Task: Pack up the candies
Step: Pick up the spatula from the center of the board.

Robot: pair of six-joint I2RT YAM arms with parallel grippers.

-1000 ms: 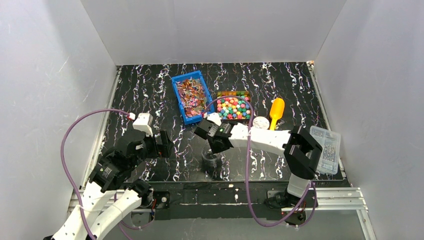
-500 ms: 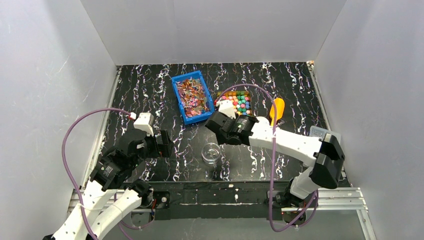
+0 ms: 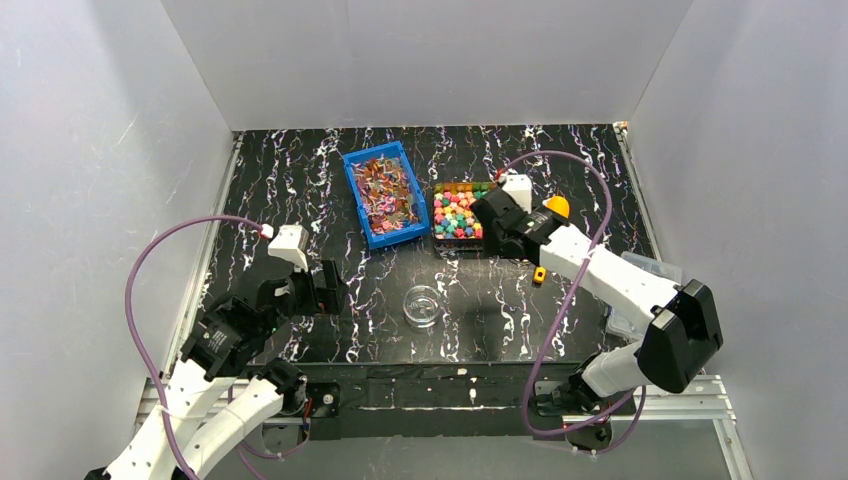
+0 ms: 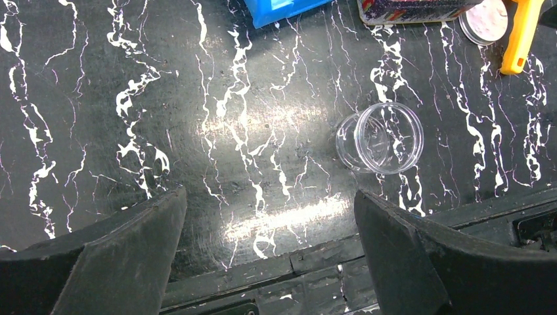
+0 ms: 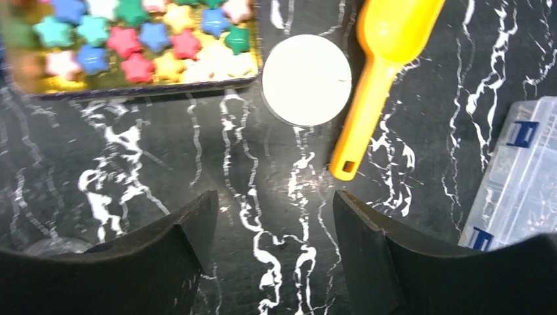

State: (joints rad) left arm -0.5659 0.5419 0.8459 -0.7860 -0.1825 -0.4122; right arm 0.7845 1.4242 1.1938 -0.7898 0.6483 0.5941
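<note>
The candies (image 5: 131,39) sit heaped in a shallow gold-rimmed tray (image 3: 440,237) toward the far edge of the table (image 3: 300,180), right of its middle, just beside a blue bin (image 3: 352,195). From my right wrist camera they look like small, hard, star-shaped pieces. I judge them light, smooth and quick to skitter, so pinching them one by one would be slow and would likely flick their neighbours out.

The yellow scoop (image 5: 381,72) lies just right of the tray, bowl toward the far edge and handle pointing at the near edge. I would grip that handle around its middle, since it looks stiff and narrow enough. A white lid (image 5: 306,79) sits between the tray and the handle, close enough that I cannot tell whether they touch.

My right hand (image 5: 274,200) hovers above the table just near of the lid and scoop, fingers spread and holding nothing. My left hand (image 4: 268,203) is also spread wide and empty, near the table's near-left corner. The clear jar (image 4: 381,138) stands open close to the near edge, about centre. It looks thin and light, so it could slide or tip if bumped.

There is open table between the tray and the jar. Room is tighter on the right, where a clear compartment box (image 5: 519,177) sits at the right edge near the scoop handle.
</note>
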